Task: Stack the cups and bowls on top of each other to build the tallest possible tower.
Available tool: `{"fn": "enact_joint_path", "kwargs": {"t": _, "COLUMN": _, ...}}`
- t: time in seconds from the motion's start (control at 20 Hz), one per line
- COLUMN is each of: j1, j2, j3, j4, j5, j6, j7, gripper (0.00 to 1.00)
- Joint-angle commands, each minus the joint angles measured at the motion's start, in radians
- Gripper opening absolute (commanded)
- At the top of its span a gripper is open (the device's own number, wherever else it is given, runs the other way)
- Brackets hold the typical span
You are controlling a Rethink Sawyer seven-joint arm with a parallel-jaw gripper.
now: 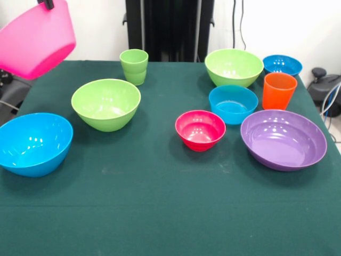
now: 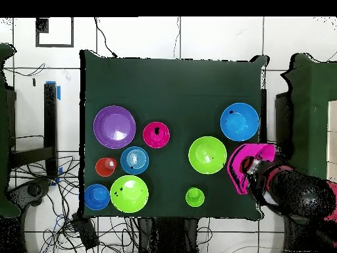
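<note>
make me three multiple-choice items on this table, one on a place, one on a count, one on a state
1. In the front view, what stands just behind the purple bowl?
A. orange cup
B. light green cup
C. big pink bowl

2. How many blue bowls are there?
A. one
B. two
C. three

3. What state is the big pink bowl in?
A. nested in a green bowl
B. held tilted in the air at the table's edge
C. upside down on the cloth

Answers: 1 A, the orange cup stands right behind it. 2 C, three show in the overhead view. 3 B, the gripper holds it up, off the cloth.
</note>
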Motion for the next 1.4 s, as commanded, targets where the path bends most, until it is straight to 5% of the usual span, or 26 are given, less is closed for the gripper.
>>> {"fn": "enact_joint_path", "kwargs": {"t": 0.05, "j1": 0.046, "j2": 0.072, "j3": 0.039, "j4": 0.099, "j5": 0.029, "j6": -0.087, "j7": -0.039, "gripper": 0.00}}
{"fn": "enact_joint_path", "kwargs": {"t": 1.4, "j1": 0.151, "j2": 0.092, "j3": -0.014, "j4": 0.151, "j5": 0.079, "j6": -0.247, "j7": 0.103, "gripper": 0.00}}
